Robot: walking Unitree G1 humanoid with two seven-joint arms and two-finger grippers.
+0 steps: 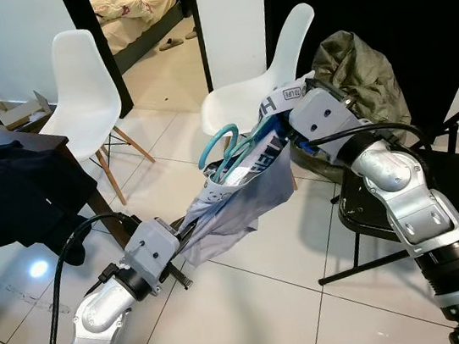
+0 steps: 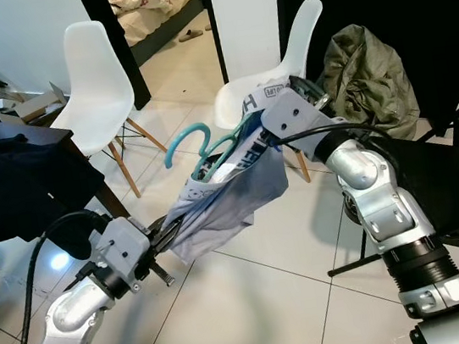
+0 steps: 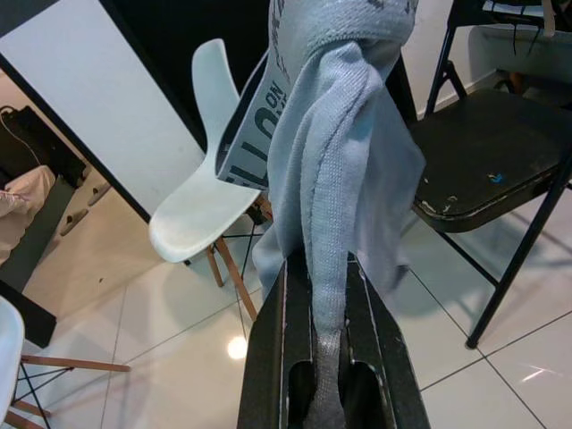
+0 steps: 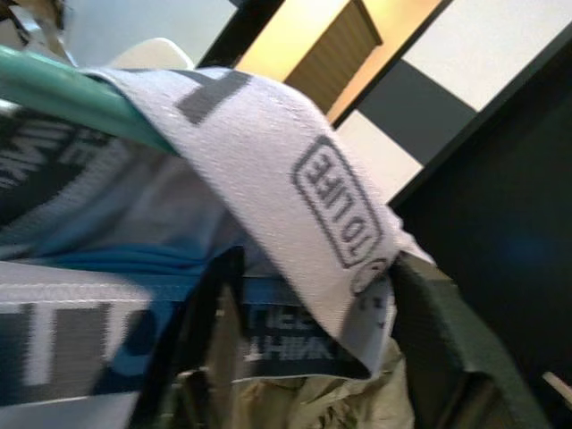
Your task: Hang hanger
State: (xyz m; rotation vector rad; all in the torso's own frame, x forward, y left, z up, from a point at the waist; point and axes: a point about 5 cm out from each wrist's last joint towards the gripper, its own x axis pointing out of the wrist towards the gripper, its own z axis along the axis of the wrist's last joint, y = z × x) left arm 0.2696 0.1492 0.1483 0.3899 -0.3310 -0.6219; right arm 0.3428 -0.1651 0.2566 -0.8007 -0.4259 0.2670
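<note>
the teal hanger (image 1: 225, 149) slants between both arms, left gripper (image 1: 188, 229) clamping the grey garment (image 1: 241, 196), right gripper (image 1: 273, 131) gripping its waistband end.

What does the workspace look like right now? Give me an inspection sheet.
Surface: glossy white tile floor; dark wooden table at the robot's left.
Job's things: teal hanger inside a grey garment with a lettered waistband, stretched between both arms.
Clutter: dark clothing on the table; boxes behind.
End effectors: left end effector shut on the garment's lower end; right end effector at the waistband, grip unclear.
Cables: black cable along the left arm.
Surroundings: two white chairs, black folding chair, olive jacket, doorway.
</note>
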